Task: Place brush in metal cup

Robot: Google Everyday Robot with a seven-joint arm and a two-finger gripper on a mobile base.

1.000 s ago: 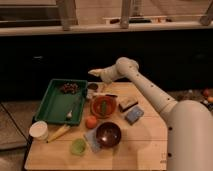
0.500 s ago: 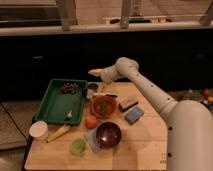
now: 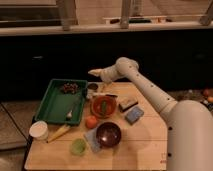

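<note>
The metal cup (image 3: pixel 92 87), small and dark grey, stands at the table's far edge, just right of the green tray (image 3: pixel 56 102). My gripper (image 3: pixel 94 73) hovers just above and slightly behind the cup, with the white arm reaching in from the right. A thin light-and-dark stick-like object (image 3: pixel 108 94) lies on the table right of the cup; it may be the brush, but I cannot tell. I cannot see anything held in the gripper.
The tray holds a dark cluster (image 3: pixel 69 88) and a small pale item (image 3: pixel 70 114). Also on the table: a red bowl (image 3: pixel 102 106), an orange (image 3: pixel 91 121), a dark bowl (image 3: pixel 108 133), sponges (image 3: pixel 133 115), a green cup (image 3: pixel 78 146), a white cup (image 3: pixel 39 130) and a yellow-handled tool (image 3: pixel 59 133).
</note>
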